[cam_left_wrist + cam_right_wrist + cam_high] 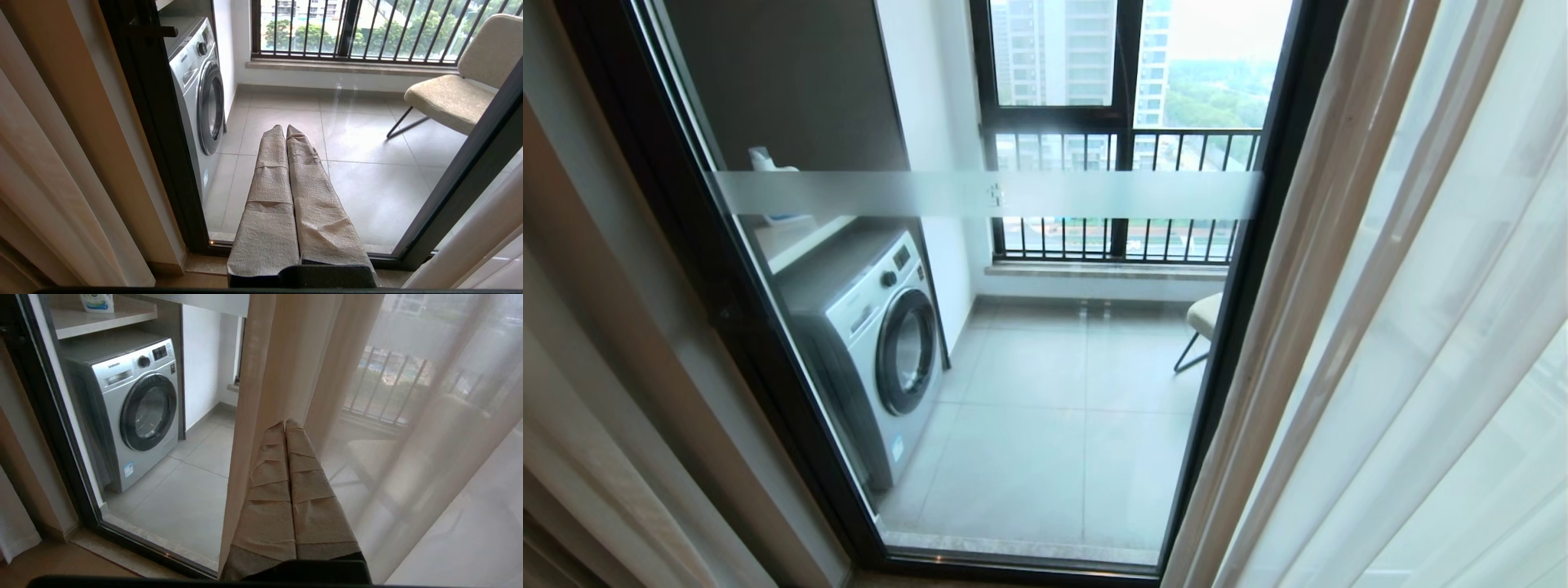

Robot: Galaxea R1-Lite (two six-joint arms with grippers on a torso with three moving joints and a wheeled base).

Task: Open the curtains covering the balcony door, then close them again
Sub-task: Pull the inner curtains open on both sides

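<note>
The curtains point(1380, 343) are seen nearest, drawn apart to either side, a sheer layer hanging at the right, so that the balcony door point(1013, 327) between them is left uncovered. Through its glass a washing machine point(874, 343) and a chair point(1202, 320) are seen on the balcony floor. Only in the wrist views are the pincers shown: the left pincer point(285, 130), pressed together, is aimed at the glass; the right pincer point(285, 424), likewise together, is pointed at the right curtain's edge.

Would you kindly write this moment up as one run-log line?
curtains: parted | balcony door: glass exposed | right gripper: shut, at curtain edge | left gripper: shut, idle, facing glass
</note>
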